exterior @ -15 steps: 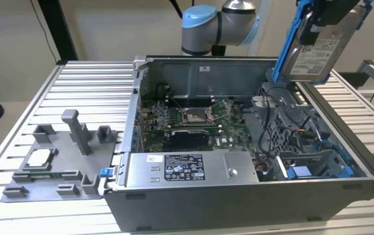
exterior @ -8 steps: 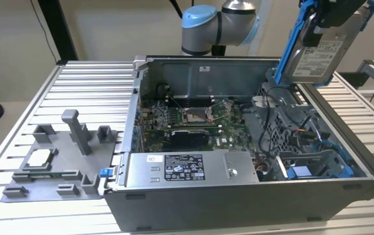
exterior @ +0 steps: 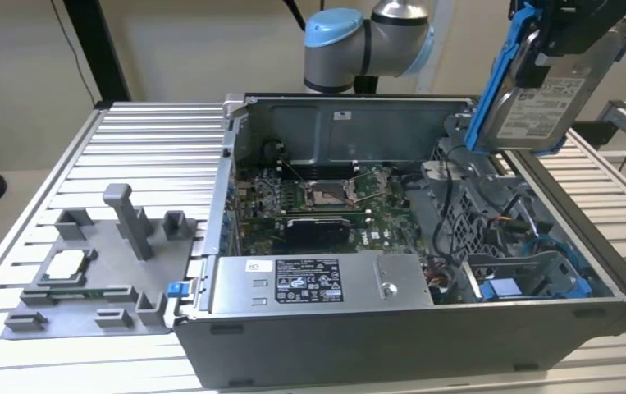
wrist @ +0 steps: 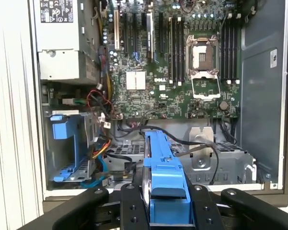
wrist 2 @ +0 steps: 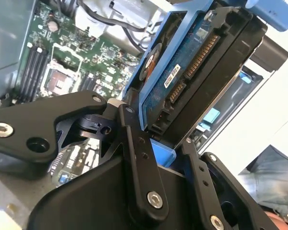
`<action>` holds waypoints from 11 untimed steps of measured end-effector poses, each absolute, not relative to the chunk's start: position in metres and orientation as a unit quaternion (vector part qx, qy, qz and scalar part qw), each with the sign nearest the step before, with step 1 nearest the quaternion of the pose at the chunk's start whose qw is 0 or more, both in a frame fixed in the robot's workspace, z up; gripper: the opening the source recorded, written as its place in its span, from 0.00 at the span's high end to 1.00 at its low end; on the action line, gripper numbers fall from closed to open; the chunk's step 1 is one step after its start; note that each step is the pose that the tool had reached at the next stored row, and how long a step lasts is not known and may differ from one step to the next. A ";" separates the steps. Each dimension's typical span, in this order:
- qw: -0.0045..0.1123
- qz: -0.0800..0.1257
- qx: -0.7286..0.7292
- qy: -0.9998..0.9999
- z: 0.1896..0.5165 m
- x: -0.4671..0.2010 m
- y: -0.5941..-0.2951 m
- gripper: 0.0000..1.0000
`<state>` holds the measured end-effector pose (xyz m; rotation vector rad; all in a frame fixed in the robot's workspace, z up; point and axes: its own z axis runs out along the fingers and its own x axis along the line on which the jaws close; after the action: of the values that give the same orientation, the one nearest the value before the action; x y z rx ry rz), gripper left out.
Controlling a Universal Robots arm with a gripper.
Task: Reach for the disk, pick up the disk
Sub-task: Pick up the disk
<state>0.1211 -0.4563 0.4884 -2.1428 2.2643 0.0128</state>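
Pick looks done: gripper (exterior: 548,57) has its fingers (wrist 2: 134,143) clamped on the hard drive (exterior: 537,98), held tilted, clear above the open PC case (exterior: 400,328) near its far corner on the exterior view's right. Second wrist view shows the drive's circuit-board underside (connector too); first wrist view shows its blue rail (wrist: 163,177) edge-on over the motherboard (wrist: 173,72).
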 end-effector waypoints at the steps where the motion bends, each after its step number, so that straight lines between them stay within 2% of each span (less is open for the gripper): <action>1: 0.012 0.004 -0.687 0.726 0.488 0.121 -0.460 1.00; 11: 0.012 0.004 -0.687 0.726 0.485 0.113 -0.497 1.00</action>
<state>0.1131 -0.4971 0.4849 -2.1427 2.2644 0.0128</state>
